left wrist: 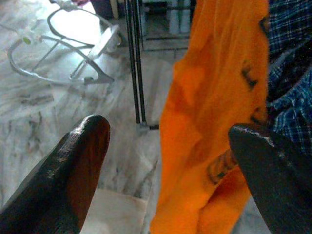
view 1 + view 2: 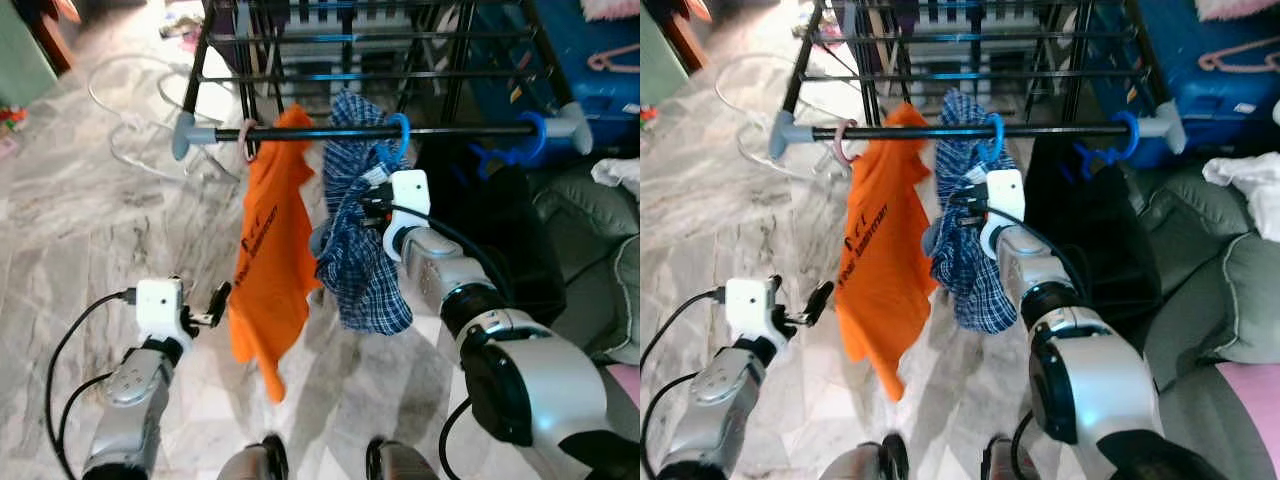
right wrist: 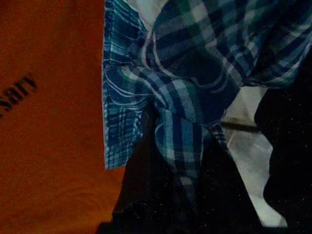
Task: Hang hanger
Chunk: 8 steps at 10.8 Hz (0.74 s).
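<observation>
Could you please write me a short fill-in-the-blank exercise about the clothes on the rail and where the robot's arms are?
1. The T-shirt hanging on the rail is ____.
2. The checked shirt hangs from a ____ hanger.
3. The ____ end effector is up against the checked shirt.
4. The left end effector has its fingers ____.

Missing words: orange; blue; right; open

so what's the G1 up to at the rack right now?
It's hanging laundry. The right gripper is up at the blue plaid shirt, whose blue hanger is already hooked over the black rail; whether it grips the cloth can't be seen. The orange t-shirt hangs beside it on a pink hanger. The left gripper is open, low, beside the orange shirt, holding nothing.
</observation>
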Motion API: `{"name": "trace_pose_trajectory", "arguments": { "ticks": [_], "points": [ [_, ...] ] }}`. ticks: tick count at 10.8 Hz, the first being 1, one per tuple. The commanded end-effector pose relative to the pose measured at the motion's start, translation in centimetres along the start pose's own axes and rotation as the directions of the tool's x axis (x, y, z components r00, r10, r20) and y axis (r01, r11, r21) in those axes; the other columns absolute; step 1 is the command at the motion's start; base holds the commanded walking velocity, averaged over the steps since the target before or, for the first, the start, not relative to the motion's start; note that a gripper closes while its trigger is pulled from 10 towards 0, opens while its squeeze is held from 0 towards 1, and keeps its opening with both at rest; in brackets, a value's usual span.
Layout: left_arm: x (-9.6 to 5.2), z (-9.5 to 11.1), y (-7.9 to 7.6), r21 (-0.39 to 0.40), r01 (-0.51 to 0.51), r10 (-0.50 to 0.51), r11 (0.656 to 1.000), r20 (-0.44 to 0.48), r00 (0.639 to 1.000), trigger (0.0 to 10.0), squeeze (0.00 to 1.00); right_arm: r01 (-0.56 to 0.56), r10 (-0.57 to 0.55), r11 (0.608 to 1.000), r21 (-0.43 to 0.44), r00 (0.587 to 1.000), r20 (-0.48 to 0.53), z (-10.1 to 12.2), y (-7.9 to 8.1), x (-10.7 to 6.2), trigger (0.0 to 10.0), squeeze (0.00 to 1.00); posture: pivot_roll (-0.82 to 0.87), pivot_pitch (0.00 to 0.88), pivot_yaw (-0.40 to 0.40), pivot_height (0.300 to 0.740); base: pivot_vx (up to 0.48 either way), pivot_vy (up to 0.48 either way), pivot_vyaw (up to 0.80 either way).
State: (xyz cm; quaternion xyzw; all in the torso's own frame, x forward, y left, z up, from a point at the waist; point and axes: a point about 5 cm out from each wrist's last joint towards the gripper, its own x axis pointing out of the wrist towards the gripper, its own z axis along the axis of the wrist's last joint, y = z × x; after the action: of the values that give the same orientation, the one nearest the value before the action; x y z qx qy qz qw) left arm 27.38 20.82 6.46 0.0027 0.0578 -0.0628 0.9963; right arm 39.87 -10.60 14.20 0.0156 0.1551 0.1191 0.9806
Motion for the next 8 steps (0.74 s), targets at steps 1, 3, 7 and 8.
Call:
{"name": "trace_pose_trajectory", "arguments": {
  "ticks": [1, 3, 7, 8],
  "points": [
    [-0.6, -0.3, 0.3, 0.014, -0.008, 0.008, 1.000, -0.026, 1.000, 10.0, 0.00, -0.002, 0.002, 1.000, 0.028, 1.000, 0.000, 0.7, 0.3, 0.1, 10.0, 0.00, -0.07, 0.249, 0.051, 0.740, 0.000, 0.000, 0.00],
    [-1.2, -0.4, 0.5, 0.016, -0.019, 0.019, 1.000, -0.034, 0.999, 10.0, 0.00, 0.010, -0.009, 0.999, 0.038, 1.000, -0.020, 0.5, 0.3, 0.1, 10.0, 0.00, -0.04, 0.258, 0.044, 0.740, 0.000, 0.000, 0.00],
    [-2.0, -0.3, 0.8, 0.009, -0.048, 0.048, 0.999, -0.047, 0.998, 10.0, 0.00, -0.007, 0.007, 1.000, -0.026, 1.000, -0.016, -0.3, 0.9, 0.2, 10.0, 1.00, -0.01, 0.256, 0.042, 0.740, 0.000, 0.000, 0.00],
    [-1.6, -0.5, 0.7, 0.021, -0.057, 0.058, 0.998, -0.068, 0.996, 10.0, 0.00, -0.008, 0.008, 0.996, -0.090, 1.000, 0.006, -0.7, 0.6, 0.0, 10.0, 1.00, -0.03, 0.252, 0.048, 0.740, 0.000, 0.000, 0.00]
  ]
}}
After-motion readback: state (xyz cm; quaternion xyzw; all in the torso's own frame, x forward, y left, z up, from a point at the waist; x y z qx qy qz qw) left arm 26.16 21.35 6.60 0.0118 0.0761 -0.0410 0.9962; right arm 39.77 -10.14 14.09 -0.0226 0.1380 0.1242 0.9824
